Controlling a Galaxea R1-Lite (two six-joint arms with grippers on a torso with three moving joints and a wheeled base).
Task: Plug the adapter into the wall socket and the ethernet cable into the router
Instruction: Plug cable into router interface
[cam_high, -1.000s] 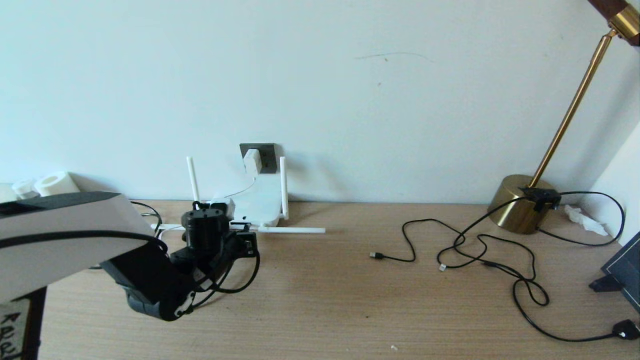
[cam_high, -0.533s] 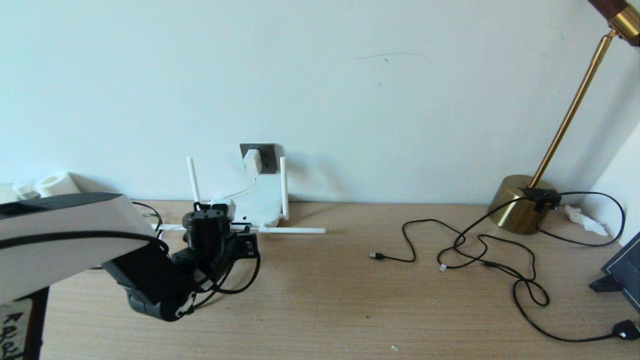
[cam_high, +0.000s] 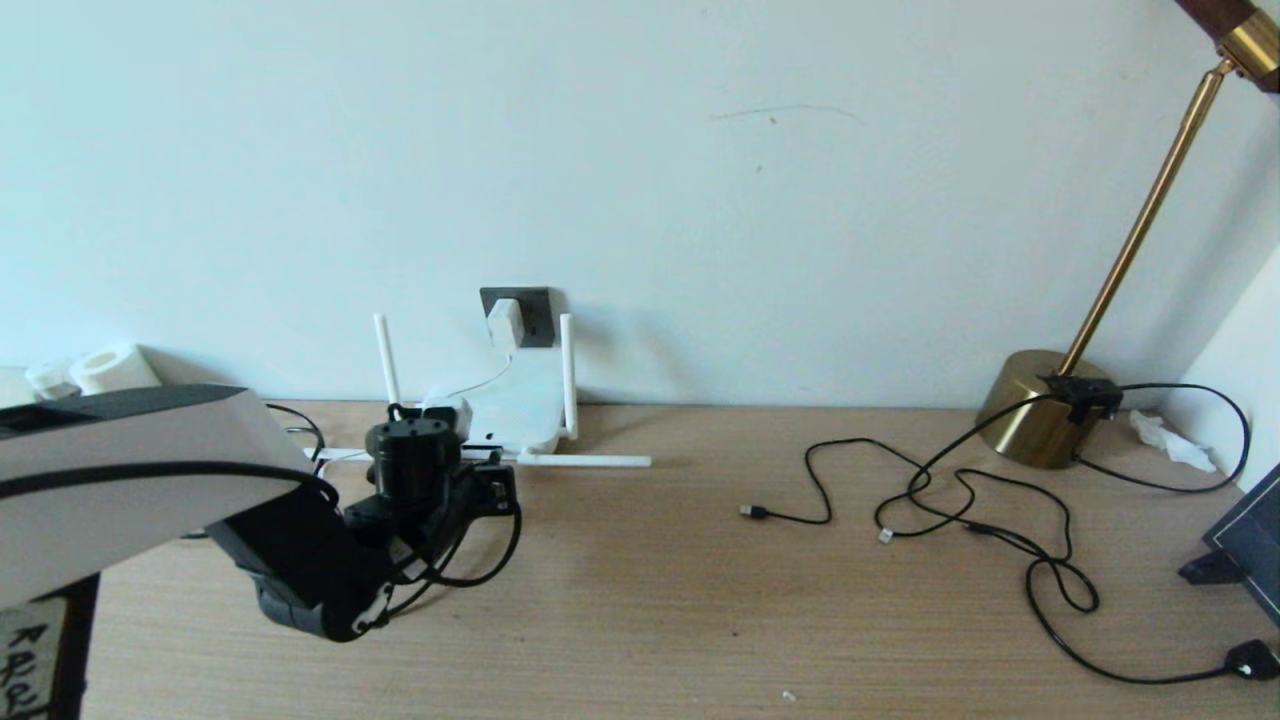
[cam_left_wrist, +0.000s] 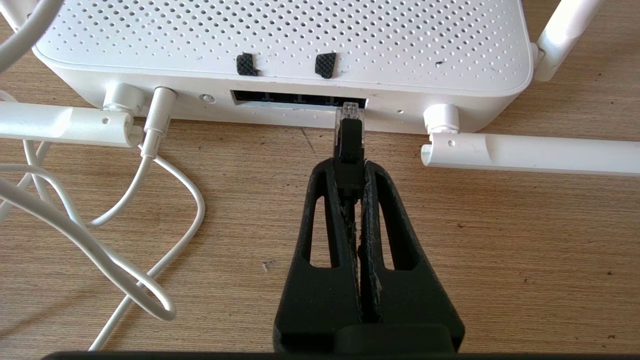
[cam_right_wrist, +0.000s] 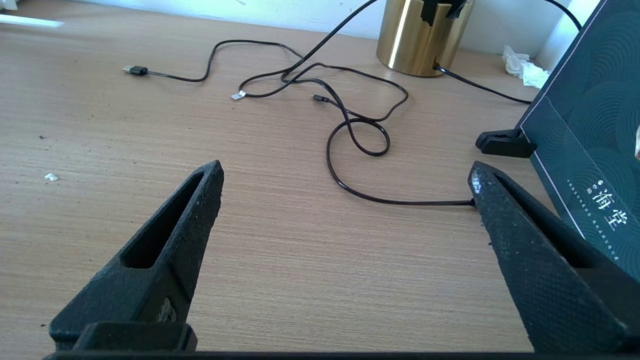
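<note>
At the desk's near edge, 8 o'clock: left arm reaches in over the wooden desk (cam_high: 640, 600) toward the wall.
Left gripper (cam_left_wrist: 350, 167): pinched tight on the ethernet cable (cam_left_wrist: 348, 137), holding it just behind the plug; seen from the head at about 9 o'clock of the desk (cam_high: 470, 485).
Plug tip: clear end at the mouth of the dark port row, touching or just entering; how deep cannot be told.
Router (cam_left_wrist: 280, 45): just beyond the fingers, flat on the desk, two antennas lying sideways, two upright (cam_high: 520, 400).
Right gripper (cam_right_wrist: 345, 185): fingers spread wide above bare desk at 4 o'clock, thin black cords (cam_right_wrist: 350, 130) beyond it.
Far wall, 11 o'clock: adapter (cam_high: 505, 322) seated in the wall socket (cam_high: 530, 312), its white cord (cam_left_wrist: 150, 200) running to the router.
Far 2 o'clock: brass lamp base (cam_high: 1040, 405).
</note>
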